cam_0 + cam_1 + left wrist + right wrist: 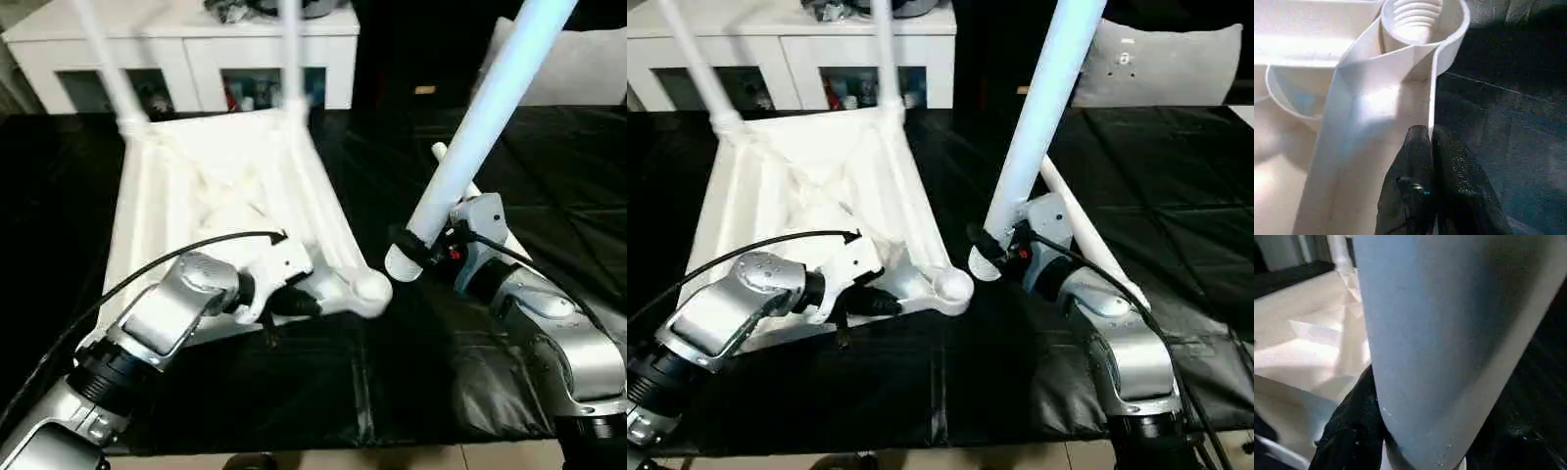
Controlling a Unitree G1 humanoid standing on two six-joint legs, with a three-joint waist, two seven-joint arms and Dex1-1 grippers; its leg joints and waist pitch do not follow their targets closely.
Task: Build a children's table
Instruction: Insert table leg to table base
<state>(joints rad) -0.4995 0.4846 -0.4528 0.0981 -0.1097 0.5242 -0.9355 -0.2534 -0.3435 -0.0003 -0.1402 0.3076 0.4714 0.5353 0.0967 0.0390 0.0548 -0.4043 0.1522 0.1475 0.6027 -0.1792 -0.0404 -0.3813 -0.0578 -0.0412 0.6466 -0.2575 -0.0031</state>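
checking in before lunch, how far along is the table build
Done: two legs stand in the upturned tabletop's far corners. In hand: left gripper pinches the rim by the empty near socket; right gripper holds the third leg. Left: that one, plus a fourth leg lying behind.

The children's table top [225, 196] is white, its ribbed underside showing, and the table legs [490, 117] are white with a pale bluish tint. The work table cover [411, 372] is black. The forearms [176, 313] are silver, the gripper fingers [1415, 186] black. The cabinet [196, 49] behind is white.
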